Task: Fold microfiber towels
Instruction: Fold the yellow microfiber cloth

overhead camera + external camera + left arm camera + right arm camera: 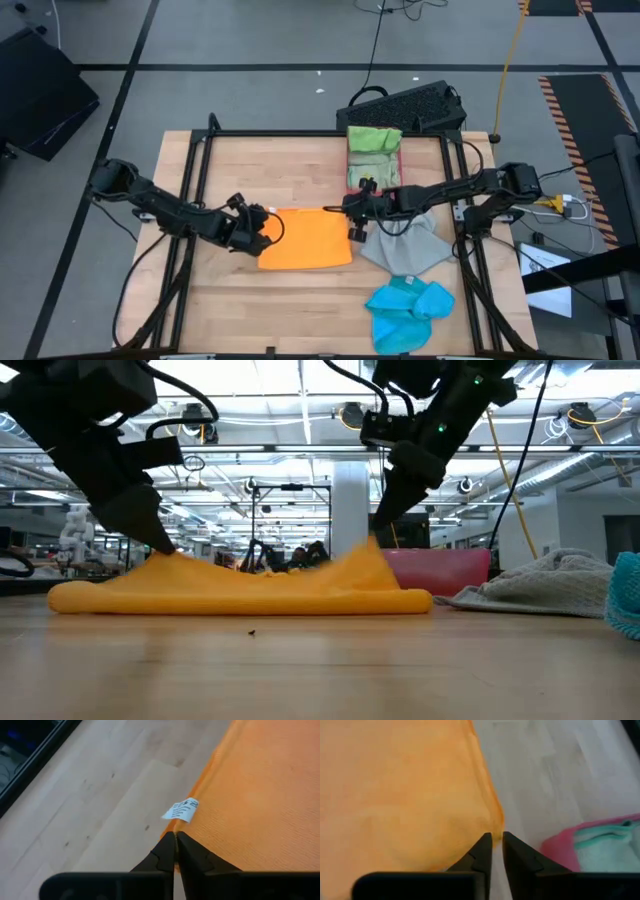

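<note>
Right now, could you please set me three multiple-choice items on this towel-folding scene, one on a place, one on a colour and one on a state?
1. Where does the pink-red tray sit?
A. at the table's far edge, beyond the orange towel
B. at the near edge beside the blue towel
C. on the floor

2. What colour is the towel between the two grippers?
A. grey
B. orange
C. blue

3. How does the grey towel lie?
A. neatly folded in the tray
B. hanging from a gripper
C. crumpled on the table

Answers:
1 A, the high view shows the tray by the far rail, holding folded green towels.
2 B, the left gripper and right gripper stand at opposite edges of the orange towel.
3 C, it lies rumpled beside the blue towel, with no gripper on it.
</note>
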